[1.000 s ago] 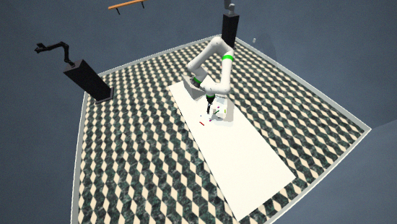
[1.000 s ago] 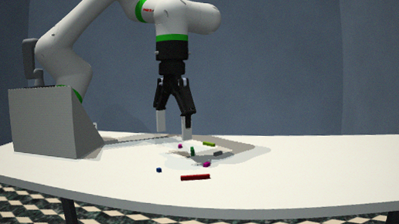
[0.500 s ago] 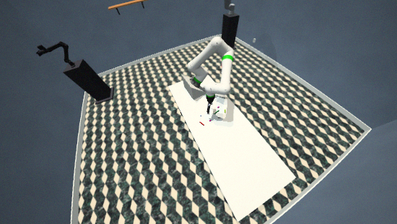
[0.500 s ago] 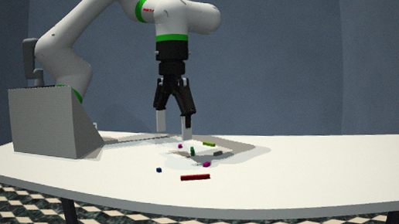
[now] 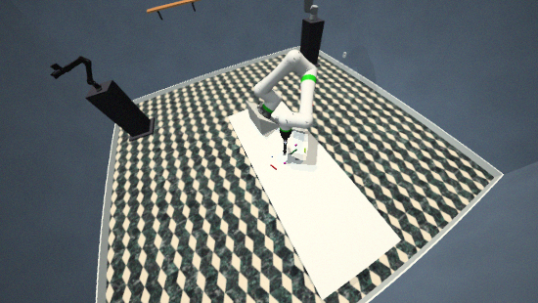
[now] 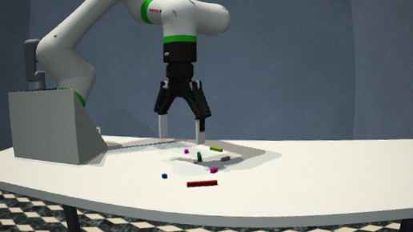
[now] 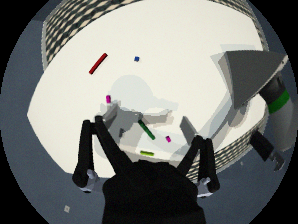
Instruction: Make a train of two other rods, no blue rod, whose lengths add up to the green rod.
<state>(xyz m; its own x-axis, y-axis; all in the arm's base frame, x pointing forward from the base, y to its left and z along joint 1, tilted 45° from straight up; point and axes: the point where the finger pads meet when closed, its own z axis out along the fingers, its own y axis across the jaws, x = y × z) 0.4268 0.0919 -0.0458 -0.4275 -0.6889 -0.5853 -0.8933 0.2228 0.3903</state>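
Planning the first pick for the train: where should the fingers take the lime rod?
Grip the lime rod at mid-length, coming straight down with the open gripper, fingers across its narrow width. It lies flat with free long sides; the grey rod sits apart nearby, so mid-length probably keeps clearance.

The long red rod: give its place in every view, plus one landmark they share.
Top: the long red rod is a small streak on the white table, left and below the gripper.
Exterior: it lies nearest the front edge, right of the small blue cube.
Wrist: upper left, left of the blue cube.
Shared landmark: the open gripper.
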